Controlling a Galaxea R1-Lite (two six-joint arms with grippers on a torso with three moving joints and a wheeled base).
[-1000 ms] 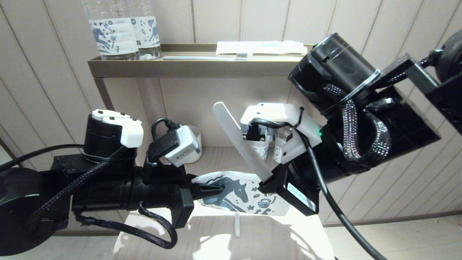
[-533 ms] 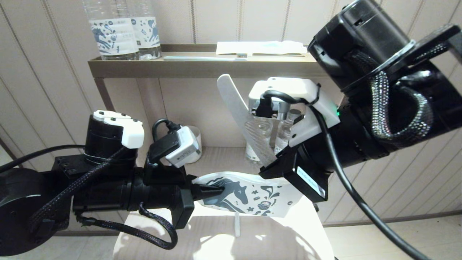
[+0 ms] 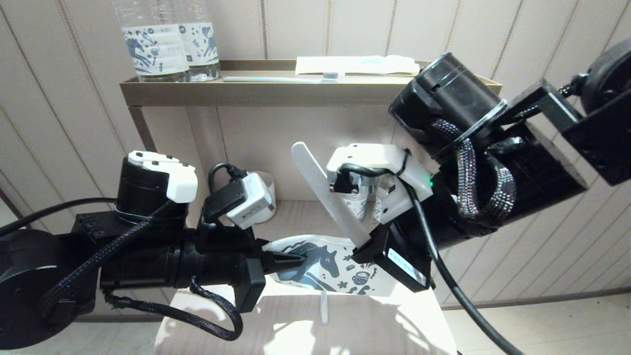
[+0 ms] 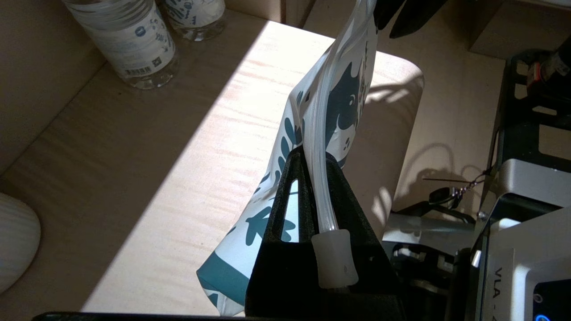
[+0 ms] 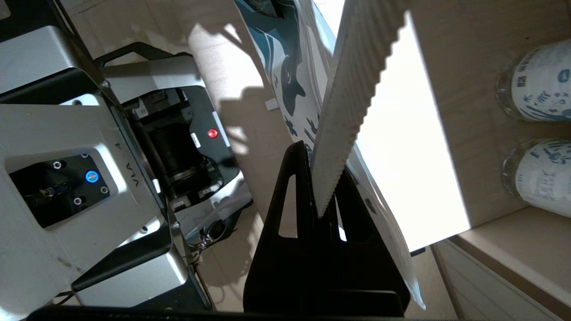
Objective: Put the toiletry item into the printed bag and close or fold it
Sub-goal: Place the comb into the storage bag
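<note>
"VLA" on grey robot housing [image 5: 89, 178], vertical lettering

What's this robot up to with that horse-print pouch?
It is packing a toiletry item into the printed bag. The left gripper pinches the bag by its zip strip and holds it up over the pale table. The right gripper clamps a white comb-like stick, which stands above the bag, not yet inside. Water bottles and a toothbrush sit on the shelf behind.
</note>
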